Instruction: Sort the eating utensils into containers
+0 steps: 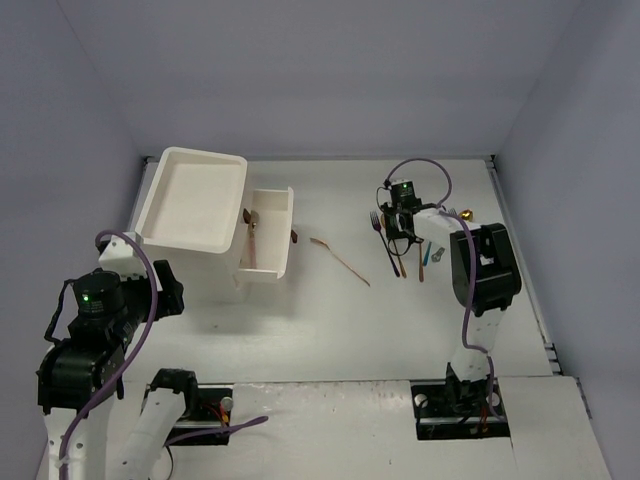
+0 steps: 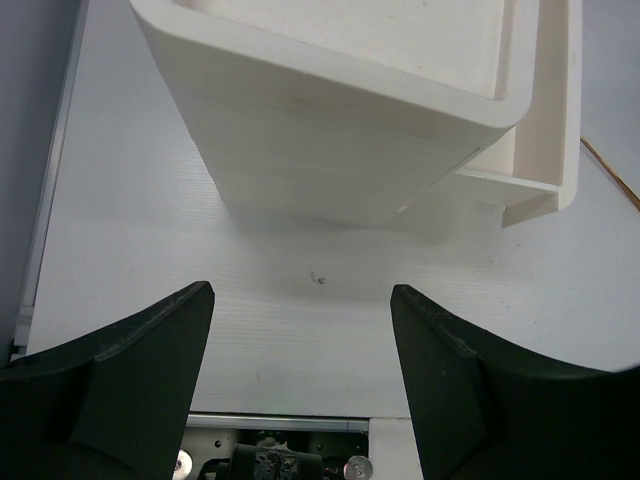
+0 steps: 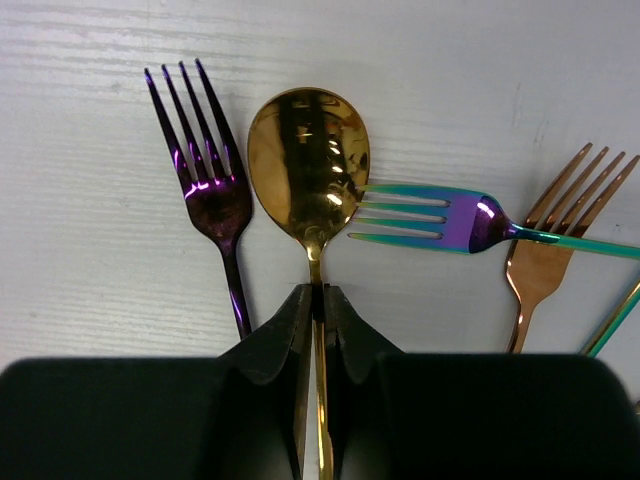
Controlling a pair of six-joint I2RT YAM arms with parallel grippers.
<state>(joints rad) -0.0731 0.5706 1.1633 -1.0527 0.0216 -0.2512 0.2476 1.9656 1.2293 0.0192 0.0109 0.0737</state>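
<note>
Right-wrist view, lower centre: the right arm's jaws are pressed together on the handle of a gold spoon [image 3: 308, 165]. They pinch it just below the bowl, probably so that it lifts level. A purple fork [image 3: 207, 185] lies just beside it at left. A rainbow fork [image 3: 440, 218] meets the bowl's right edge and could be dragged along.

Top view, upper left: the white drawer unit [image 1: 190, 200] has one drawer [image 1: 283, 235] pulled out to receive utensils, a gold piece [image 1: 251, 228] already inside.

Left-wrist view: the left arm's jaws are spread and empty above the desk [image 2: 130, 250], near the unit.
</note>
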